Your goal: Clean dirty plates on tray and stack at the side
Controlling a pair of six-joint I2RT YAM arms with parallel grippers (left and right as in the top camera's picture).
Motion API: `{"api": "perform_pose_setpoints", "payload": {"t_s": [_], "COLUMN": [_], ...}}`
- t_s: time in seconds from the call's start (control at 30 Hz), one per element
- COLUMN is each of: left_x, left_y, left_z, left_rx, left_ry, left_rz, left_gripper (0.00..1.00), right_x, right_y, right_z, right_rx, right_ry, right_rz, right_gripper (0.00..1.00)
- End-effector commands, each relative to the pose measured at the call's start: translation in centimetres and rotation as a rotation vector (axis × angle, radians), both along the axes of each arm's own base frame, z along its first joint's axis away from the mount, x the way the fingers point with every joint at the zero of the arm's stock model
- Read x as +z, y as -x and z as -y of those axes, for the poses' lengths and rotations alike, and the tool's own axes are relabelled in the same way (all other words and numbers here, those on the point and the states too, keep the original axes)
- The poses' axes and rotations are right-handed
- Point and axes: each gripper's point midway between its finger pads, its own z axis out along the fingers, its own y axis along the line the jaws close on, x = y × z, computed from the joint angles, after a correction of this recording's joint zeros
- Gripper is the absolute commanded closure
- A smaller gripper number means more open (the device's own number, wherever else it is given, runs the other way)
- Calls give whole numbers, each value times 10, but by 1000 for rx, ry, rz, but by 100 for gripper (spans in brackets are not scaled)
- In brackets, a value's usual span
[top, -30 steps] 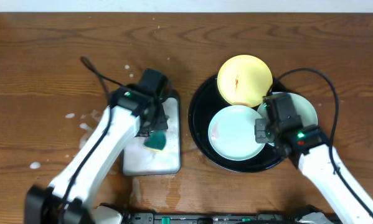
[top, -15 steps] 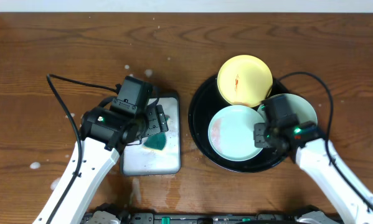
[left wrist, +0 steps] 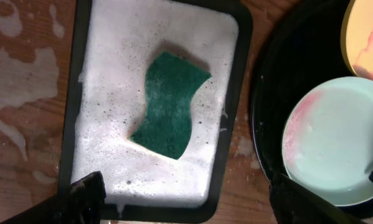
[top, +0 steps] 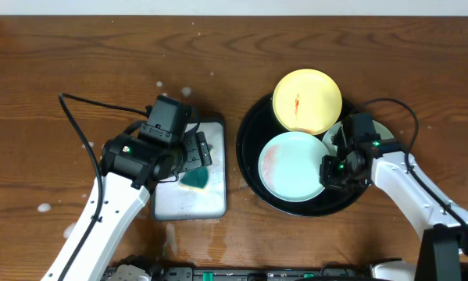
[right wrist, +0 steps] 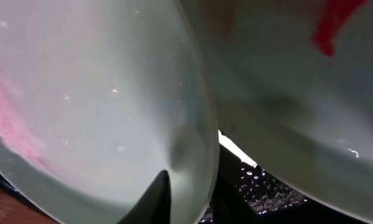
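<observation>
1. Large round black tray with raised rim (top: 248, 144) sits right of centre on the brown wooden table (top: 62, 78). All three plates are on it.
2. Small round glossy yellow plate (top: 307, 100) is at the tray's far edge, with a red smear at its centre.
3. Pale mint-blue glossy plate (top: 292, 165) lies at the near middle of the tray. It has a pink smear on its left side and overlaps the yellow plate's near edge.
4. Second pale mint-blue plate (top: 384, 129) is at the tray's right side, mostly hidden under the right arm. The right wrist view shows a red smear on it (right wrist: 298, 81).
5. Right gripper (top: 333, 170) is at the right rim of the near mint plate (right wrist: 80, 93). One fingertip (right wrist: 158, 199) shows against the plate face and the other just outside its rim, but I can't tell whether it's clamped.
6. Left gripper (top: 193, 152) hangs over the white rectangular tray with rounded corners (top: 191, 204). Its fingers (left wrist: 80, 199) are spread wide and hold nothing.
7. Green wavy-edged sponge (left wrist: 170, 104) lies flat in the foam in that tray, clear of the fingers.
</observation>
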Motion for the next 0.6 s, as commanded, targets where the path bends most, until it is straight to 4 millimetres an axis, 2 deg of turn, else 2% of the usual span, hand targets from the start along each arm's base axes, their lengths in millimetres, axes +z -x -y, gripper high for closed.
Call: {"api": "perform_pose_setpoints", "payload": {"t_s": [0.0, 0.1, 0.27, 0.37, 0.57], "left_x": [3, 3, 3, 3, 3], "left_y": [-1, -1, -1, -1, -1], "left_z": [-1, -1, -2, -1, -1], "left_rx": [-3, -3, -3, -3, -3], "left_ry": [-3, -3, -3, -3, -3], "left_rz": [8, 8, 8, 8, 8], "left_gripper": [15, 15, 15, 15, 15], "right_x": [0, -2, 0, 6, 53], "right_y": [3, -1, -19, -29, -50], "right_z": [1, 0, -3, -5, 20], "right_rx": [-44, -44, -44, -41, -25], "right_ry": [0, -2, -18, -26, 186], "right_rz": [-33, -14, 62, 115, 340], "right_gripper": [82, 83, 99, 99, 99]}}
